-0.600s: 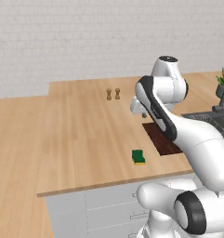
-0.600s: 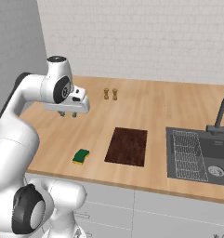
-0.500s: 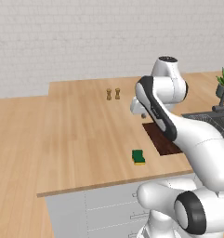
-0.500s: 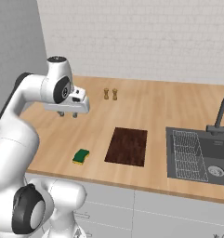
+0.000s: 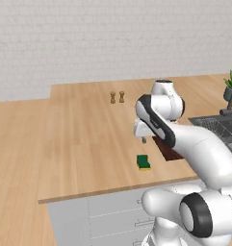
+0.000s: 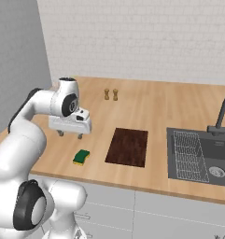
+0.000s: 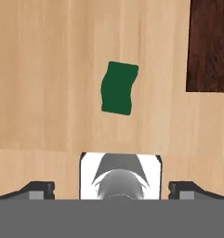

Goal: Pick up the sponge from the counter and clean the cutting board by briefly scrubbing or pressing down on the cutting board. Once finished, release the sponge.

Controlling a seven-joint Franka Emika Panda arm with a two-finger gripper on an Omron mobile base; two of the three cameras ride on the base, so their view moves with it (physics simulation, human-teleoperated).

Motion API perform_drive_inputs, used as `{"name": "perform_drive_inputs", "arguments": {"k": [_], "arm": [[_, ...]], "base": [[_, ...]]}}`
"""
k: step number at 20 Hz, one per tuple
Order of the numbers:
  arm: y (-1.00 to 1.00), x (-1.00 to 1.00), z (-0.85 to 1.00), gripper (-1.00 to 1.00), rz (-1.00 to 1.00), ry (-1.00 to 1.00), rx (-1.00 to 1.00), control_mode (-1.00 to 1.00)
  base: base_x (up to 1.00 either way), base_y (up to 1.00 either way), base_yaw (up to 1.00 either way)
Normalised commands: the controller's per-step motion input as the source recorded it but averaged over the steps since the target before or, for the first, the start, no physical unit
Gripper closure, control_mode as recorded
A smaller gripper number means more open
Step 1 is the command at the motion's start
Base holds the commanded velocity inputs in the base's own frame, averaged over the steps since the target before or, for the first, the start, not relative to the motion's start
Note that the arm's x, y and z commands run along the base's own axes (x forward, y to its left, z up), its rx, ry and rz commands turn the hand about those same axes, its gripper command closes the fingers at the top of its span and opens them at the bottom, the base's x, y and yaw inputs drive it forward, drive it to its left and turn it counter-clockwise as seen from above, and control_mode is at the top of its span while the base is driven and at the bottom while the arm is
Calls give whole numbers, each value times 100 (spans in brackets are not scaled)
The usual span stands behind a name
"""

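One sponge (image 6: pixel 81 157), green side up, lies untouched on the table (image 6: pixel 146 105) near its front edge, just beside the cutting board (image 6: pixel 128 146) but apart from it, with a strip of bare wood between them. In the hand view the sponge (image 7: pixel 118 88) sits ahead of the fingertips, with the board's corner (image 7: pixel 209 46) off to one side. The gripper (image 6: pixel 70 135) hangs above the table a little behind the sponge, its jaws spread wide and holding nothing.

Judging by this layout, the task is barely begun: the sponge has not been picked up, the board has not been scrubbed, and the release lies further off. What remains is the whole sequence: descend onto the sponge, close on it, carry it across to the board, press or rub, then let go.

Further out, two small shakers (image 6: pixel 110 94) stand toward the back of the table, and a sink (image 6: pixel 212 158) with a wire rack (image 6: pixel 188 155) and dark faucet (image 6: pixel 222 116) lies beyond the board.
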Motion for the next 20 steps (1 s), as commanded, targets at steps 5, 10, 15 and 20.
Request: {"name": "perform_drive_inputs", "arguments": {"k": [5, 10, 15, 20], "arm": [[0, 2, -89, -100, -16, 31, 0, -100], [0, 5, -57, -100, -14, 19, 0, -100], [0, 4, -10, -100, -6, 4, 0, -100], [0, 0, -2, -100, 0, -3, 0, -100]], "base": [[0, 0, 0], [0, 0, 0], [0, 0, 0], [0, 0, 0]]}}
